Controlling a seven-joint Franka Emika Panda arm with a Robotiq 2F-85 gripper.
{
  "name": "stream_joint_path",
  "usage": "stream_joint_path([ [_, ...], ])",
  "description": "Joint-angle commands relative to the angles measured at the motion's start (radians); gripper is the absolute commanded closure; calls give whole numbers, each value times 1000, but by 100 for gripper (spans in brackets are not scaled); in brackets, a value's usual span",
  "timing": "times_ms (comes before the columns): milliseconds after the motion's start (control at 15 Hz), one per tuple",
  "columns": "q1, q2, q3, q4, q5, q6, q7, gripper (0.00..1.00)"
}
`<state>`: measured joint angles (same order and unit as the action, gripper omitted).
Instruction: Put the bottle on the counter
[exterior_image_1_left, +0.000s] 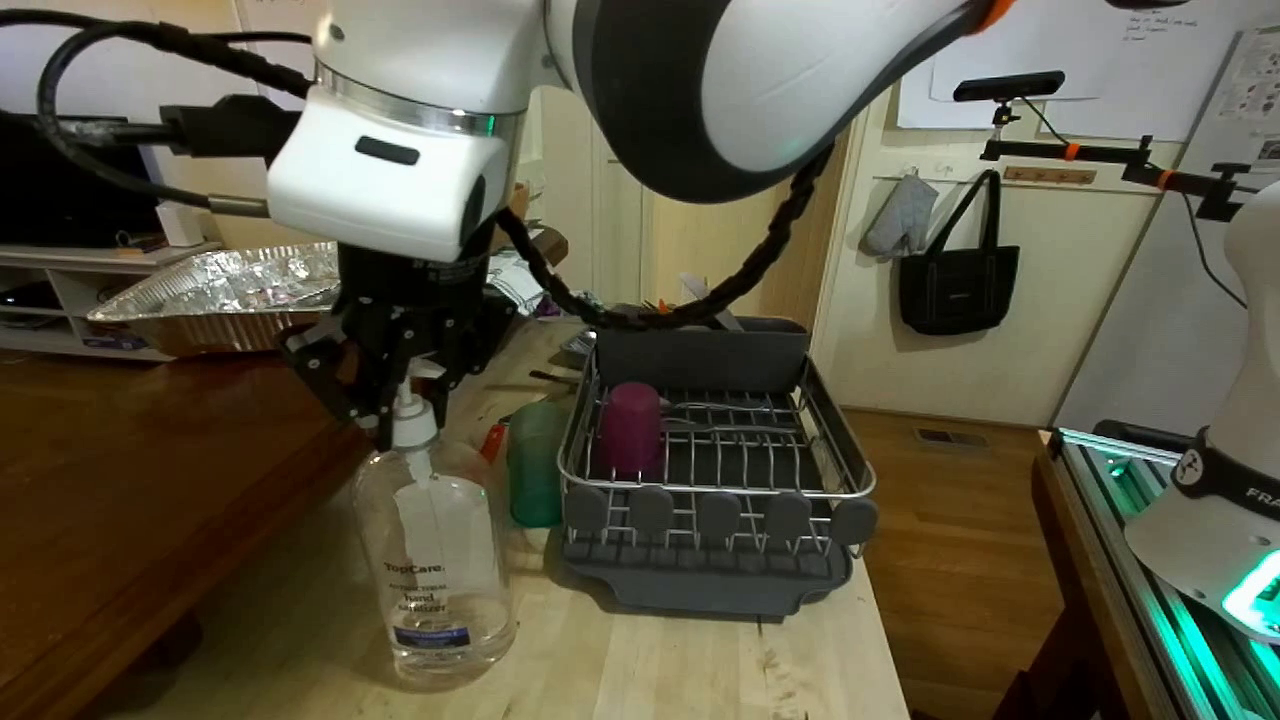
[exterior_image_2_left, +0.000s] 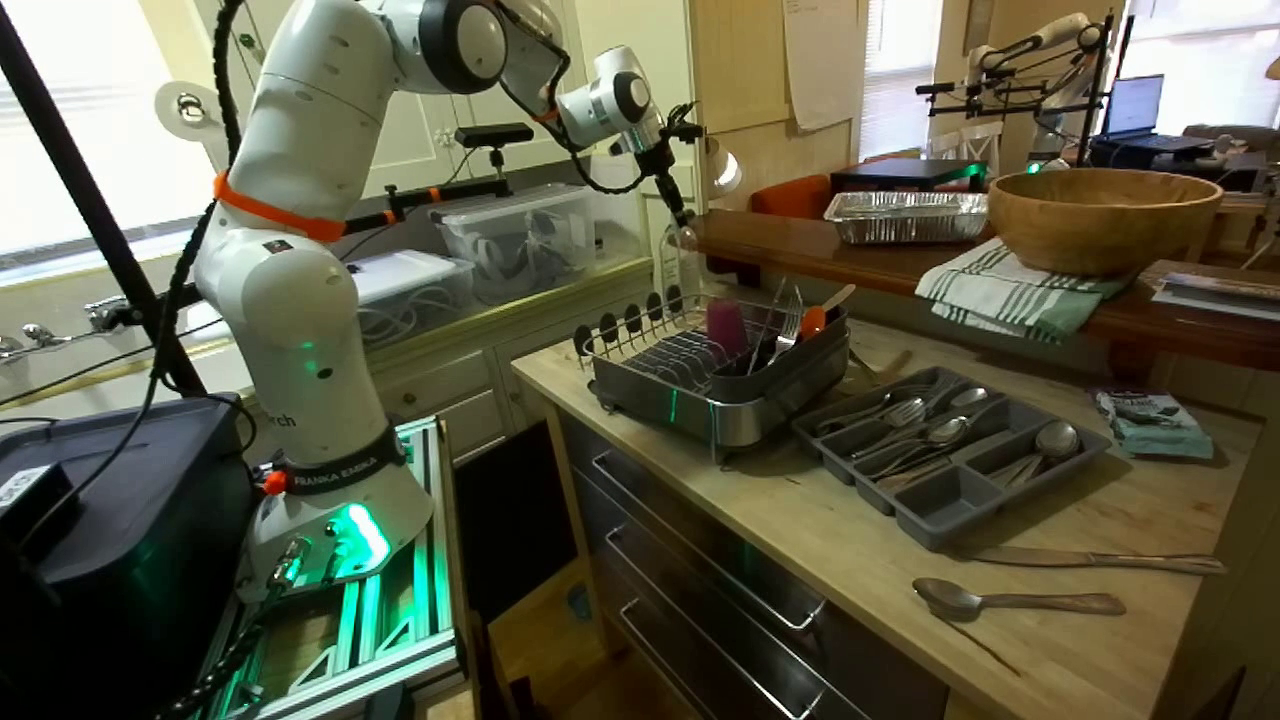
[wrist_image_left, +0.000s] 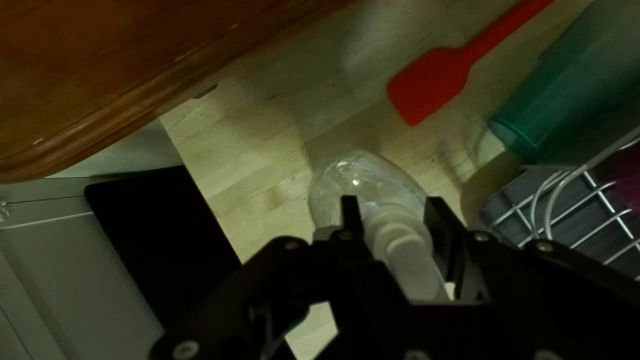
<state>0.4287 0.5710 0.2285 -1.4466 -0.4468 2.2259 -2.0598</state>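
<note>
The clear bottle (exterior_image_1_left: 440, 540) with a white pump top and blue-and-white label is near upright above the pale counter (exterior_image_1_left: 700, 670), at the left of the dish rack. Its base looks on or very close to the wood; I cannot tell if they touch. My gripper (exterior_image_1_left: 413, 430) points down with its fingers on both sides of the pump collar and looks shut on it. In the wrist view, the fingertips (wrist_image_left: 391, 202) flank the collar, and the bottle's shoulder (wrist_image_left: 367, 180) shows beyond. In an exterior view, the bottle (exterior_image_2_left: 682, 262) has its base hidden behind the rack.
The grey dish rack (exterior_image_1_left: 710, 590) with a purple cup (exterior_image_1_left: 632, 425) stands beside the bottle. A green cup (exterior_image_1_left: 535, 465) and a red spatula (wrist_image_left: 430, 80) lie near. The higher brown wooden top (exterior_image_1_left: 150, 500) borders the left. A cutlery tray (exterior_image_2_left: 945, 515) is behind the rack.
</note>
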Motion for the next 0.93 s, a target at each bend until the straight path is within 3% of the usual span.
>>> stream_joint_path([
  [0, -7, -10, 3, -48, -9, 68, 33, 88],
  [267, -11, -13, 6, -84, -8, 111, 49, 88],
  [333, -10, -13, 7, -87, -6, 109, 49, 38],
  [467, -11, -15, 11, -89, -4, 102, 42, 32],
  [733, -12, -49, 21, -112, 7, 92, 49, 2],
  [867, -9, -82, 25, -137, 4, 106, 61, 0],
])
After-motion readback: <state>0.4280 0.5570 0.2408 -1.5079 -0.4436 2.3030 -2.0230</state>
